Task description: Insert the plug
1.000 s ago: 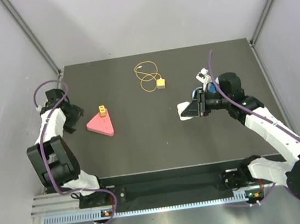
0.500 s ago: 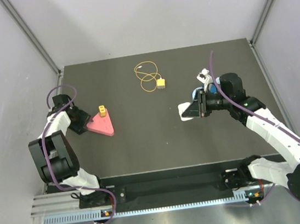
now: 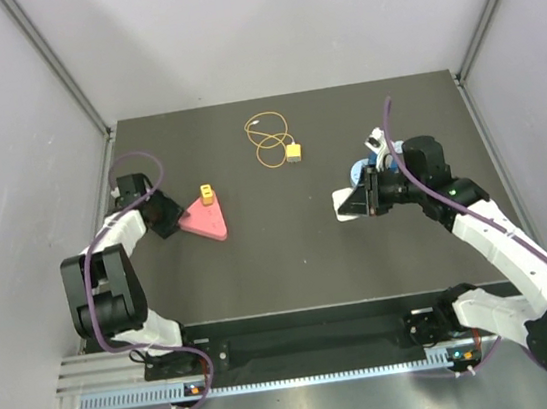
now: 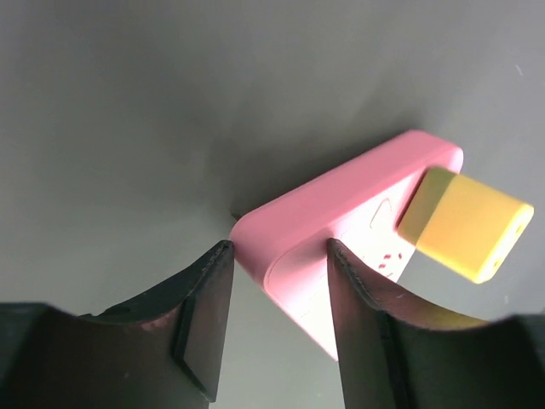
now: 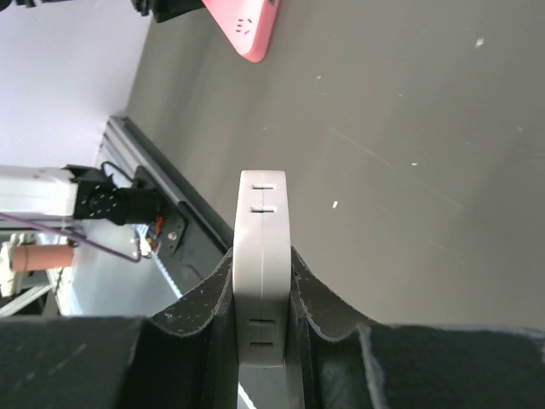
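Your left pincer (image 4: 278,251) straddles the pink block's (image 4: 341,213) corner, grip unclear; your right pincer (image 5: 262,264) pinches a white adapter (image 5: 260,221). Centre the corner before squeezing.

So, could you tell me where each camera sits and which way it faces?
Top external: above and behind the robot, looking down on the table; left arm and right arm show.
Left wrist: on the left arm, facing the pink block; the left gripper flanks its corner.
Right wrist: on the right arm, looking low across the table; the right gripper clamps a white piece.
Shared: all three show the pink block.
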Tool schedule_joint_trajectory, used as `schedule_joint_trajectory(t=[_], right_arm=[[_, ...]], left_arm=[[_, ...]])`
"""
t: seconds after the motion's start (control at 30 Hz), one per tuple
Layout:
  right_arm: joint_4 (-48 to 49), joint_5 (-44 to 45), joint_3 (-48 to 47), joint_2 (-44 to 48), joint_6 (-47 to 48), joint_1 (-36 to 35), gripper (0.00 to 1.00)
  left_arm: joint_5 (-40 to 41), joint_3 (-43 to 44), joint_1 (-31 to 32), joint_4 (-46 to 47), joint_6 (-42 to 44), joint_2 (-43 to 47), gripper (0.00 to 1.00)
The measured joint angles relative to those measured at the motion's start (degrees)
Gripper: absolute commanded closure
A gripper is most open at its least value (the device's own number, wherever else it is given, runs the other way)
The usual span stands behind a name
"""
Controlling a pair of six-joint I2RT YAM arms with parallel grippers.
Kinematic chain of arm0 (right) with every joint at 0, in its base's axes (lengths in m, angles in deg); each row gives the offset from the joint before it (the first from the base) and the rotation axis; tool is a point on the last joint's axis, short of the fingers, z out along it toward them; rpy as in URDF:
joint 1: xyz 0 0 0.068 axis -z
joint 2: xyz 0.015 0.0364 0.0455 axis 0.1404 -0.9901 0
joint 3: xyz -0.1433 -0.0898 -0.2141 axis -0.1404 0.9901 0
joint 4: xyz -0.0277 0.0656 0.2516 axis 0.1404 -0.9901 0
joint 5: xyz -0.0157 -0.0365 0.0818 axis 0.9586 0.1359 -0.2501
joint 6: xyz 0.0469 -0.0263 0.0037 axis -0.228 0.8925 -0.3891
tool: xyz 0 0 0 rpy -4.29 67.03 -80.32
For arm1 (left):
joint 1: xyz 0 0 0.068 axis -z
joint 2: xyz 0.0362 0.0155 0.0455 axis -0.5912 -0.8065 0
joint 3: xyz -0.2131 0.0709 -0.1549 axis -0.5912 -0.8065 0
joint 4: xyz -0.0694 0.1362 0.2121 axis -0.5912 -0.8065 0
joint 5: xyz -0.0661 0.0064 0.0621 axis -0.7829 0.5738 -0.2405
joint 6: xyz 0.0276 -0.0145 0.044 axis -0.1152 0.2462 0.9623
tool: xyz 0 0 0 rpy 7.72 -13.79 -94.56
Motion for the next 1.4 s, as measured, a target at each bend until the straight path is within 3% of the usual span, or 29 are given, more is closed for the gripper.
schedule_joint_trajectory(t=[0.47, 0.77, 1.13, 1.4], right_arm=[[-4.81, 12.31, -6.25, -4.02, 1.97, -2.99, 1.00], [-9.60, 20.59, -26.18, -26.12, 6.43, -13.62, 1.00], [-13.75, 25.46, -48.72, -53.13, 5.31, -22.14, 1.00], [-16.70, 26.40, -51.93, -59.67, 3.80, -23.98, 1.00]], left_arm=[[-2.73, -5.55, 17.90, 7.72, -5.25, 1.77, 0.50], [-3.06, -3.85, 18.91, 0.33, -4.63, 4.13, 0.37], [-6.14, -1.66, 18.51, -2.32, -1.14, 4.13, 0.43], [-9.51, -4.72, 18.40, -0.68, -1.44, 4.04, 0.45]])
